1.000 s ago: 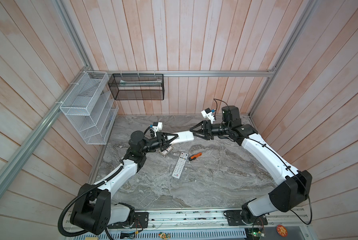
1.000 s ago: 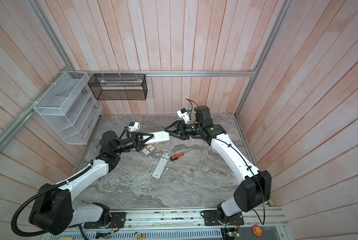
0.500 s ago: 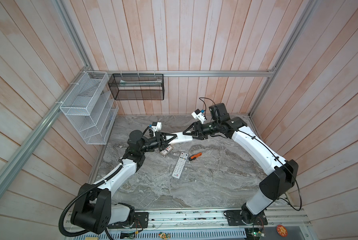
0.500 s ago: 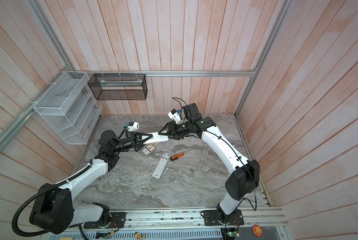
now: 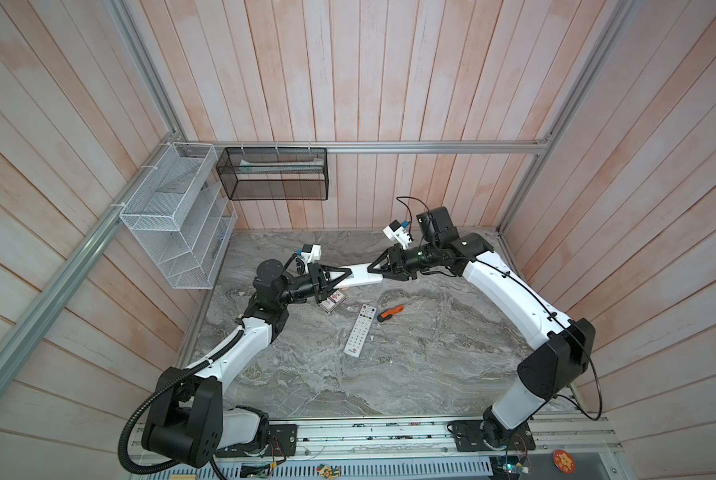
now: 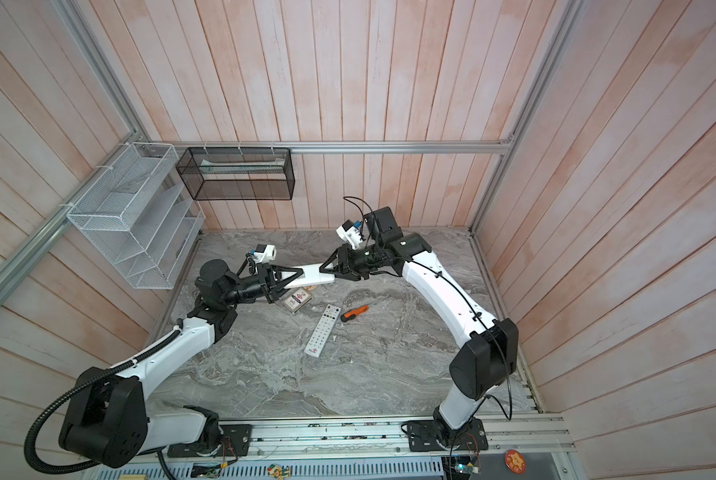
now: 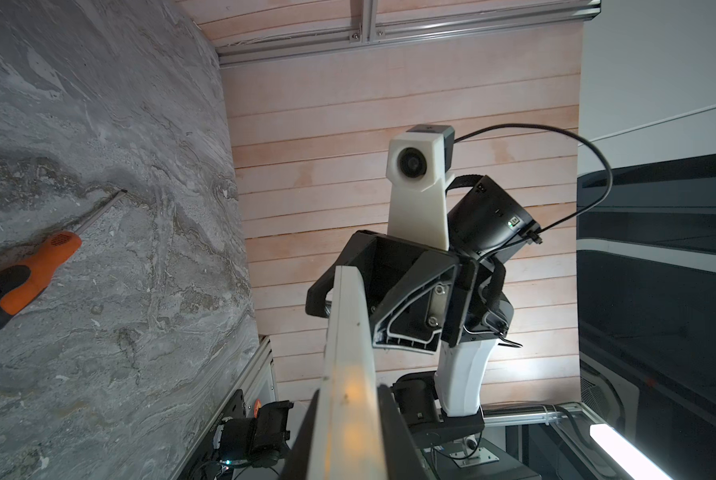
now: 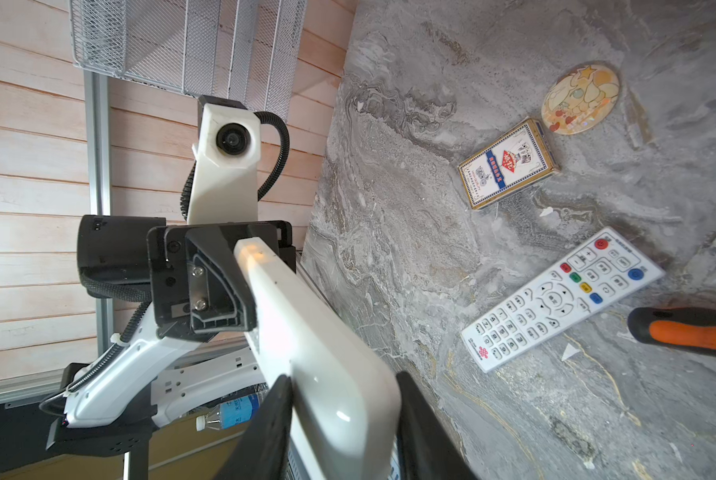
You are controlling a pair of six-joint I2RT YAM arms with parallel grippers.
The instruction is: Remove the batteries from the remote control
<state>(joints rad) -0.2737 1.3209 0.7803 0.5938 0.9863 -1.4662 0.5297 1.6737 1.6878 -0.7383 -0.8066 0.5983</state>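
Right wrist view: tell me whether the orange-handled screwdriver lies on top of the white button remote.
No, the orange-handled screwdriver lies on the grey marble table beside the white button remote.

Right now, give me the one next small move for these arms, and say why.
Probably close the right end effector firmly on the held remote. The left end effector clamps one end in the air; the right fingers flank the other end, but contact isn't clear. No batteries show, so a two-ended hold likely comes first.
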